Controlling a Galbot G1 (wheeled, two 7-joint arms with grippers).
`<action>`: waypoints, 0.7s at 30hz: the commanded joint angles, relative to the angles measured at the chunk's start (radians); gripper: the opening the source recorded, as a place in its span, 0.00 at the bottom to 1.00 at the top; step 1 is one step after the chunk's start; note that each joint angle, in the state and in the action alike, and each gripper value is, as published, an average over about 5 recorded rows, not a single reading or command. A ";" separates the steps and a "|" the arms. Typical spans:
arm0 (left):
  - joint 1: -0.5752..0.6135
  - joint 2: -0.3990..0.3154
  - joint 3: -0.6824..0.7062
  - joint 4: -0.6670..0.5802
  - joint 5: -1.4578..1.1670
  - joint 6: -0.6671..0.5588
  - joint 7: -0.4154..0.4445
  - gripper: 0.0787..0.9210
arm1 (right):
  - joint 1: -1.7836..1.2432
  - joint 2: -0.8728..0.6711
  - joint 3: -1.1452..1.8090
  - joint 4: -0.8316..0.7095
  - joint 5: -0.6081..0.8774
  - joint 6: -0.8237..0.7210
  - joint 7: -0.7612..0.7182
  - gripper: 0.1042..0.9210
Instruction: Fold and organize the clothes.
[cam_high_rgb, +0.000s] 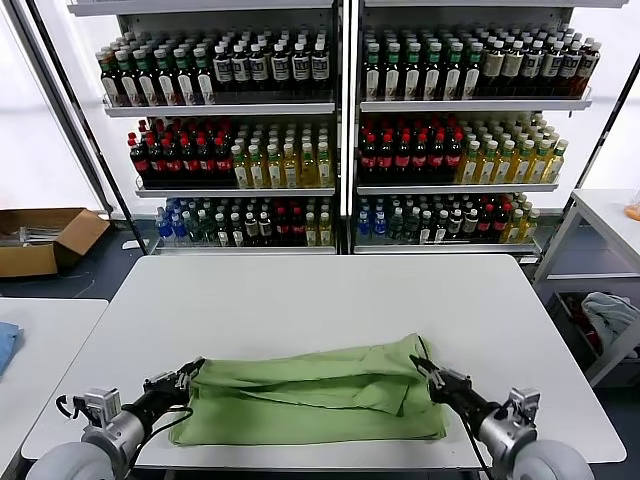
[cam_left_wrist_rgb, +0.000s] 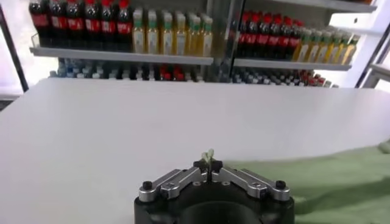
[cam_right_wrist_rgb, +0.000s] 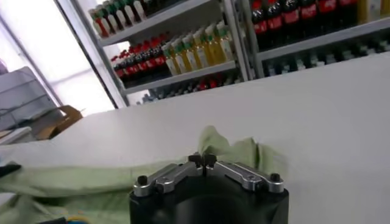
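Left gripper (cam_high_rgb: 190, 372), right gripper (cam_high_rgb: 418, 366) pinch (fingers closed) polo shirt (cam_high_rgb: 310, 395).

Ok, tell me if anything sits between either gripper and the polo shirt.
Nothing visible does. The left gripper is shut on the light green polo shirt at its left end, the right gripper at its right end.

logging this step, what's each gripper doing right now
left gripper: shut on the polo shirt, left end.
right gripper: shut on the polo shirt, right end.
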 joint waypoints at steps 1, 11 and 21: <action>0.094 -0.022 -0.068 -0.046 0.029 0.021 0.002 0.16 | -0.124 -0.009 0.143 0.035 -0.042 0.106 -0.027 0.12; 0.153 -0.109 -0.067 -0.127 0.047 -0.064 -0.142 0.50 | -0.104 0.043 0.238 -0.023 0.029 0.280 -0.053 0.47; 0.114 -0.276 0.116 -0.022 0.209 -0.125 -0.252 0.83 | -0.132 0.063 0.222 -0.019 0.009 0.296 -0.065 0.81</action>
